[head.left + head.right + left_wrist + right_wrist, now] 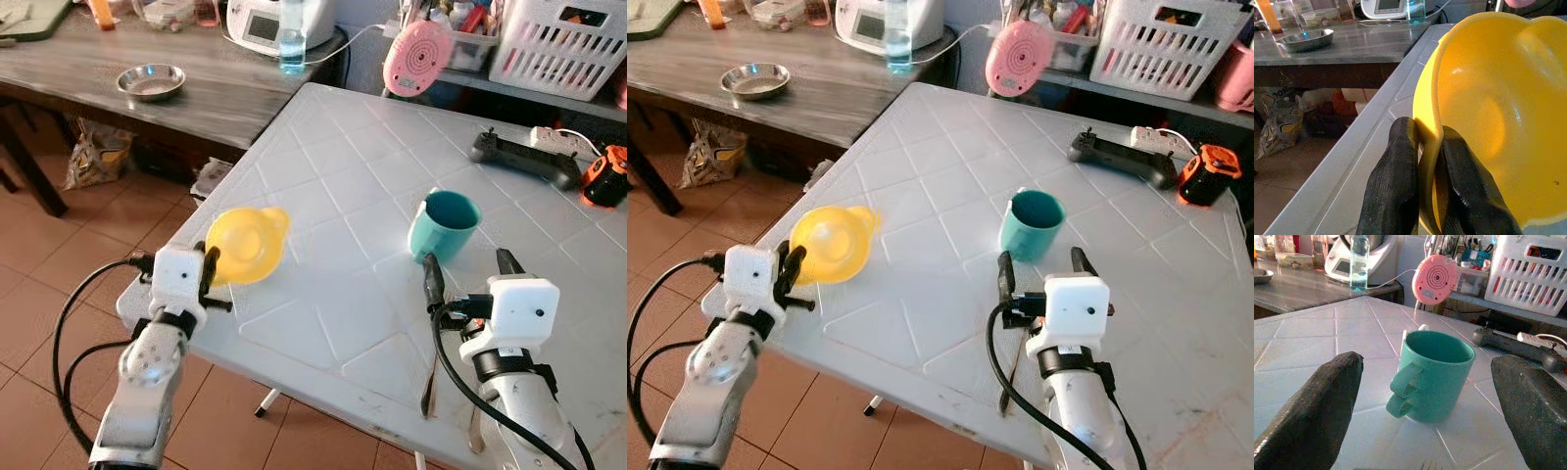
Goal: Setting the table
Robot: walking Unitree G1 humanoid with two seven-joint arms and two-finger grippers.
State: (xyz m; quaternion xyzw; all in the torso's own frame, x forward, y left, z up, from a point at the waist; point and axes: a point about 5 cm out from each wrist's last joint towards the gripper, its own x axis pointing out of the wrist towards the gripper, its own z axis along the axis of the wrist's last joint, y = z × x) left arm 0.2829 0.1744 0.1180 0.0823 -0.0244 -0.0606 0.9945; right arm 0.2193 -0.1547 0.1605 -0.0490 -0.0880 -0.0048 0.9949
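The yellow bowl (247,245) sat near the left front edge of the white table (343,196), tilted, its rim clamped between the 2 fingers (1396,186) of the left gripper (209,269). The teal mug (443,225) stood upright further right, handle toward the robot. The right gripper (468,266) hovered just short of it, jaws spread wide and holding nothing. A utensil (430,377) lay on the table beside that arm. The step in hand appeared to be placing the bowl; the next move likely called for levelling it, releasing, then closing on the mug. No brand, label or writing was legible.
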